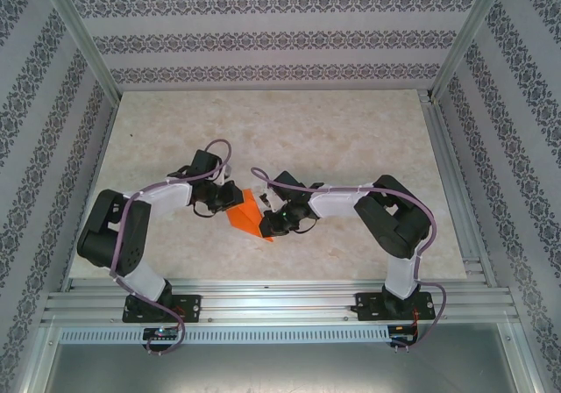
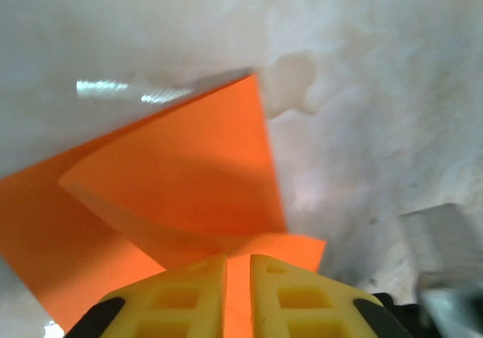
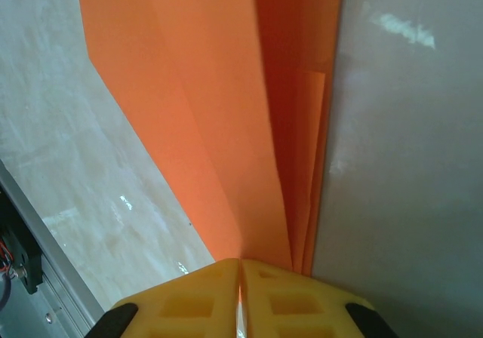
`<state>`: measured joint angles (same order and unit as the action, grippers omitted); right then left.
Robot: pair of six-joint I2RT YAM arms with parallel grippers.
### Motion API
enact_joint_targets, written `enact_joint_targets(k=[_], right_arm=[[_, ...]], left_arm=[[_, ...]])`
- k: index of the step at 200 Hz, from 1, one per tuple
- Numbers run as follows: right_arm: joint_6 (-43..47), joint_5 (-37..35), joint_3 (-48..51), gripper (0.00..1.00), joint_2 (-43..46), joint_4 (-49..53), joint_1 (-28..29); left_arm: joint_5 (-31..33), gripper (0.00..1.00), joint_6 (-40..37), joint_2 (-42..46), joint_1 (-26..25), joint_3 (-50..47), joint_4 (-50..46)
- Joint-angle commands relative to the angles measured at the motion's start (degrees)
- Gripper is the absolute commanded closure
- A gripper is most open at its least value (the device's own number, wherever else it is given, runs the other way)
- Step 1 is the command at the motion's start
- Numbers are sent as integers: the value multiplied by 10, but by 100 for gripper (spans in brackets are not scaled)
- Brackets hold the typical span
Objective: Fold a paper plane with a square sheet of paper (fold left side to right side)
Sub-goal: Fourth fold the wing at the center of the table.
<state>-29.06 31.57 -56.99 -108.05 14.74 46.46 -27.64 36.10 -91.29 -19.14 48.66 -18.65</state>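
Observation:
The square sheet of paper (image 1: 248, 216) is bright orange and folded into a pointed, layered shape on the table between the two arms. My left gripper (image 1: 232, 200) sits at its upper left edge. In the left wrist view the yellow fingers (image 2: 189, 293) of the left gripper (image 2: 238, 256) stand a narrow gap apart, and the paper (image 2: 181, 172) shows in that gap with a raised flap ahead. My right gripper (image 1: 267, 225) is at the paper's lower right. In the right wrist view that gripper (image 3: 240, 261) is slightly open at the paper's (image 3: 211, 112) creased layers.
The pale marbled tabletop (image 1: 289, 130) lies behind the arms. Aluminium rails run along the right side (image 1: 451, 174) and the near edge (image 1: 280, 305). Patterned walls (image 1: 263, 33) close in the back and both sides.

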Motion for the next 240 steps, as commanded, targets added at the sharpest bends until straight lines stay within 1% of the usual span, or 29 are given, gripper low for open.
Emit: enact_joint_targets(k=[1, 28, 72, 103, 140, 184, 240], right_arm=[[5, -41, 26, 89, -28, 54, 3], [8, -40, 20, 89, -32, 63, 5], [15, -53, 16, 89, -31, 82, 7], [15, -54, 12, 89, -36, 84, 11], [17, -58, 5, 89, -40, 91, 17], [21, -62, 3, 89, -42, 98, 19], [22, -64, 3, 89, -43, 101, 19]], left_arm=[[27, 83, -34, 63, 6, 35, -57], [-8, 87, -8, 101, -6, -4, -17], [-37, 93, 55, 116, -63, -93, 87], [-32, 95, 90, 103, -91, -122, 144], [-16, 98, 119, 70, -105, -138, 195], [-5, 99, 137, 33, -121, -139, 229], [7, 99, 142, 8, -133, -147, 239]])
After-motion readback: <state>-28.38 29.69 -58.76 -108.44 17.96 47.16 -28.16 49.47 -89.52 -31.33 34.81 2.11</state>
